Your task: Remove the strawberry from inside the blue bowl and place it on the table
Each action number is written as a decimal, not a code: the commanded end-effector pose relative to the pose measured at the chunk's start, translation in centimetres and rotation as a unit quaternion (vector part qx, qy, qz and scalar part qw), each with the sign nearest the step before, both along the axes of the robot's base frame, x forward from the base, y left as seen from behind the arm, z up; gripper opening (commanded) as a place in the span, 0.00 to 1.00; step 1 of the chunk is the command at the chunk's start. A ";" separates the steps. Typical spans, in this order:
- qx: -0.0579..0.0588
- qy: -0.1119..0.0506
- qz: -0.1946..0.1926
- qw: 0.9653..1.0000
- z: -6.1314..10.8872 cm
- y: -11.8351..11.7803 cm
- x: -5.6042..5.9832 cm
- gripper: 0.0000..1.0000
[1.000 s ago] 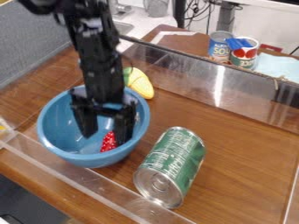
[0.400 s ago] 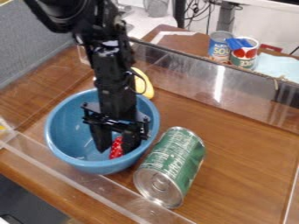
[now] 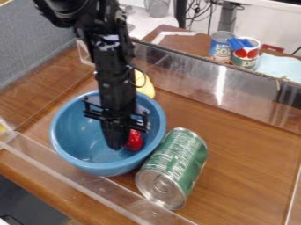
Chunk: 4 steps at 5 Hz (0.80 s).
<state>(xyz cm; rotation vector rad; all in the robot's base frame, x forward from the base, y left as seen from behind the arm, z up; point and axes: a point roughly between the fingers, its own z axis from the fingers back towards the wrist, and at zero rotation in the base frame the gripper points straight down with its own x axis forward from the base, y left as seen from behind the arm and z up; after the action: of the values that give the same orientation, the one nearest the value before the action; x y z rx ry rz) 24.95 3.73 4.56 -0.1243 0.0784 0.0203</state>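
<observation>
The blue bowl [image 3: 73, 145] sits on the table [image 3: 235, 132], near its front edge. My gripper [image 3: 118, 141] points straight down into the bowl with its fingers drawn together near the bowl's floor. The strawberry [image 3: 134, 139], small and red, lies in the bowl right against the right side of the fingertips. Whether the fingers pinch it I cannot tell from this view. It has not left the bowl.
A green can [image 3: 171, 163] lies on its side, touching the bowl's right rim. A yellow-green corn-like toy [image 3: 146, 87] lies behind the arm. Clear acrylic walls [image 3: 223, 83] edge the table, and two cans [image 3: 233, 49] stand beyond the far wall.
The fingers, earlier spread astride the strawberry, have closed. The bowl has slid right toward the green can, and the strawberry now shows at the right of the fingertips.
</observation>
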 end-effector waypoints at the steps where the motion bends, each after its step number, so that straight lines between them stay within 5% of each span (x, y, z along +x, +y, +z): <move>1: 0.008 -0.022 -0.010 1.000 1.8 1.1 1.0 0.00; 4: 0.010 -0.070 -0.038 0.997 7.7 2.6 3.3 0.00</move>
<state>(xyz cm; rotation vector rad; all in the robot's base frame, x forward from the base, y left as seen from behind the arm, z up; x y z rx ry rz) 27.59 6.02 10.13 -0.1229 0.0163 -0.0580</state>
